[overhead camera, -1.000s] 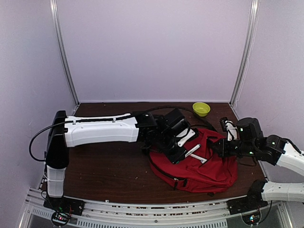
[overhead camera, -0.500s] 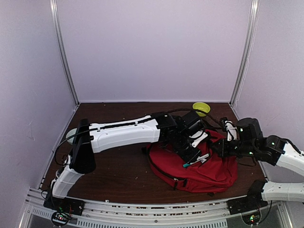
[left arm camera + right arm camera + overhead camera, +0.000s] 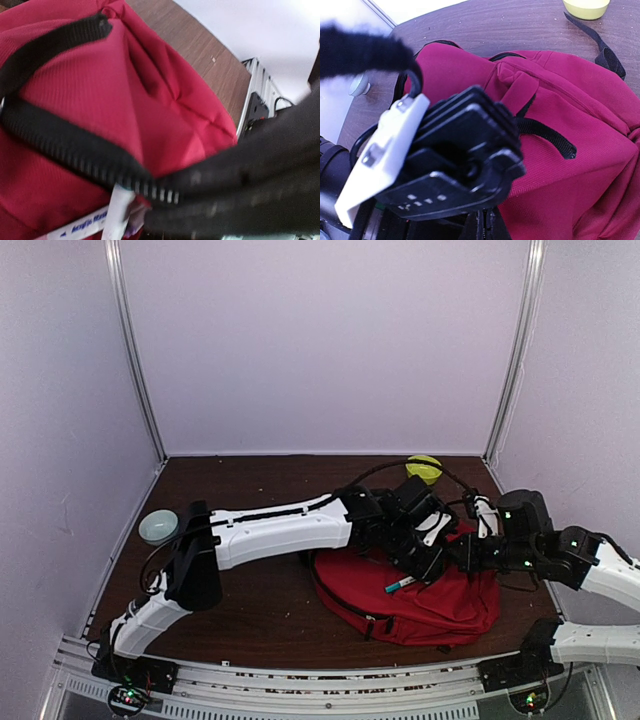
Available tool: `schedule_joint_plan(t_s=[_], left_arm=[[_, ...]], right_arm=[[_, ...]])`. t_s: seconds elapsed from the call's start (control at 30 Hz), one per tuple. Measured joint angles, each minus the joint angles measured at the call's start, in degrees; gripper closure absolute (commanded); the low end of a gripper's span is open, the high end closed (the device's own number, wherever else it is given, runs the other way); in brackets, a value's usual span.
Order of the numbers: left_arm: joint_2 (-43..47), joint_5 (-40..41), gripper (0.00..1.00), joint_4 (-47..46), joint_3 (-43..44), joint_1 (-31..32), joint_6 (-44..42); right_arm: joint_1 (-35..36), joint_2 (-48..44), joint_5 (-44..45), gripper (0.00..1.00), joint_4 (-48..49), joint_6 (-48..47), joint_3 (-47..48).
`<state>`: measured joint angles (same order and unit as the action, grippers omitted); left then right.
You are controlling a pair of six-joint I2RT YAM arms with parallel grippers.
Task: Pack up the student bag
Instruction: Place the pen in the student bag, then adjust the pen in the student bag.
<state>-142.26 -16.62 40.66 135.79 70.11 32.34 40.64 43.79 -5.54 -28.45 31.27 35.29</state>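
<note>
The student bag (image 3: 450,605) is a red backpack lying at the right of the table; it also fills the left wrist view (image 3: 100,100) and the right wrist view (image 3: 580,125). My left gripper (image 3: 418,558) is over the bag's upper part, shut on the bag's black zipper edge beside a white marker with a teal tip (image 3: 401,584); the marker's printed barrel (image 3: 85,226) lies just under the black zipper edge (image 3: 65,145). My right gripper (image 3: 462,552) sits on the bag's top right, its fingers pressed together (image 3: 487,227) at the bag's edge. The left wrist blocks part of the right wrist view.
A yellow-green bowl (image 3: 424,468) stands at the back, just behind the bag, and shows in the right wrist view (image 3: 586,7). A pale blue bowl (image 3: 158,526) sits at the far left edge. A black strap (image 3: 600,45) trails from the bag toward the yellow-green bowl.
My left arm has reached further right across the bag. The pale blue bowl at the left has come into view. The right arm has not moved.
</note>
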Motion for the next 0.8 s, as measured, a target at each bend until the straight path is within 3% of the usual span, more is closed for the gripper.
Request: schedule_joint_plan(t_s=[0.2, 0.6, 0.8], left_arm=[[-0.4, -0.6, 0.92, -3.7, 0.1, -0.4, 1.9], [-0.1, -3.5, 0.52, -10.6, -5.8, -0.8, 1.8], [2.5, -5.4, 0.41, -13.6, -9.9, -1.1, 1.3]], right_arm=[[0.0, -0.9, -0.2, 1.0, 0.0, 0.2, 0.0], [0.0, -2.1, -0.6, 1.0, -0.6, 0.2, 0.0], [0.0, -2.2, -0.7, 1.0, -0.9, 0.1, 0.0]])
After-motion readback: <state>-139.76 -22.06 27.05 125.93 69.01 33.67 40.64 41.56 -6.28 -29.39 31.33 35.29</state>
